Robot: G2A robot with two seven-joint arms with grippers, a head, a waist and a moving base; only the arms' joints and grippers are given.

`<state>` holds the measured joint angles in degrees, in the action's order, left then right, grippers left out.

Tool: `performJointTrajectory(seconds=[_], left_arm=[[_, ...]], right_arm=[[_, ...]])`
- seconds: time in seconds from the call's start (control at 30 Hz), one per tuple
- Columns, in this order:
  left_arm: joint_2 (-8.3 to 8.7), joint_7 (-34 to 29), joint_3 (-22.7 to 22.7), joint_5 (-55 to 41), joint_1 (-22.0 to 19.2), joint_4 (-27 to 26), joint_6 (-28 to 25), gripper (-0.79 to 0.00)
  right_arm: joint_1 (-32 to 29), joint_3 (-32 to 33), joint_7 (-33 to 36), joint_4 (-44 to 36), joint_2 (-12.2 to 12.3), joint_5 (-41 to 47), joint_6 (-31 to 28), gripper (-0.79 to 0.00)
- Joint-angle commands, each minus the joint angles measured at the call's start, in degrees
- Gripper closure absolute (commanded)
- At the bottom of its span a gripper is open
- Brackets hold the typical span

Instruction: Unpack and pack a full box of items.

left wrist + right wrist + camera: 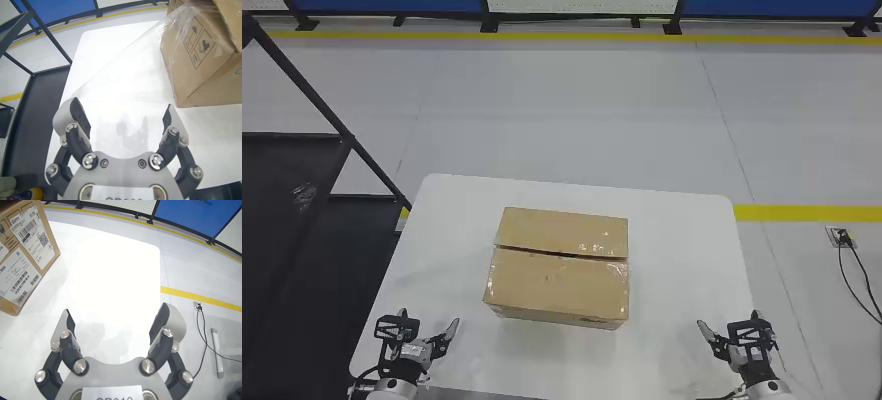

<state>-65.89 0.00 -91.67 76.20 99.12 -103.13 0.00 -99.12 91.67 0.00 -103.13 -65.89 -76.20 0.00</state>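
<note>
A white table (672,260) carries a closed, taped cardboard box (558,265) at its middle. The left gripper (122,106) and right gripper (115,311) hover at the near corners, well apart from it, both spread wide and holding nothing

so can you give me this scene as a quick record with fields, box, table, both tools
box: cardboard box, flaps down, clear tape on it, standing mid table
surface: white table, carrying the box
left: left tool open, holding nothing, over the table's near edge, apart from the box
right: right tool open, holding nothing, over the near edge, apart from the box
markings: shipping labels on the box side facing the right tool
stage: box not yet opened, nothing unpacked
</note>
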Motion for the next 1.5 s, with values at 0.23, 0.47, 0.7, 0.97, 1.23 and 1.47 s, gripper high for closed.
performJointTrajectory(seconds=[0.23, 0.47, 0.7, 0.97, 1.23, 1.47], left_arm=[[0.00, 0.00, 0.00, 0.00, 0.00, 0.00, 0.00, -0.784], [0.00, 2.31, -0.82, -1.58, -0.45, 0.73, -2.35, -0.785], [-0.11, 3.80, -1.81, -3.51, -3.38, -0.04, -3.92, -0.785], [-0.31, 5.36, -2.42, -5.02, -5.08, -1.76, -4.58, -0.785], [-0.29, 5.08, -2.33, -6.29, -4.80, -2.40, -6.70, -0.785], [-0.29, 5.08, -2.33, -6.29, -4.80, -2.40, -6.70, -0.785]], right_arm=[[0.00, 0.00, 0.00, 0.00, 0.00, 0.00, 0.00, -0.784], [0.52, -0.73, 0.41, -1.29, -0.13, 0.61, -0.77, -0.785], [2.69, -2.29, 4.66, -6.98, -0.45, 6.11, -4.33, -0.785], [7.01, -5.65, 8.72, -11.17, -1.17, 10.19, -1.42, -0.785], [8.26, -7.33, 9.80, -11.93, -1.25, 7.67, -1.56, -0.785], [8.26, -7.56, 9.74, -12.01, -1.29, 8.60, -1.95, -0.785]])
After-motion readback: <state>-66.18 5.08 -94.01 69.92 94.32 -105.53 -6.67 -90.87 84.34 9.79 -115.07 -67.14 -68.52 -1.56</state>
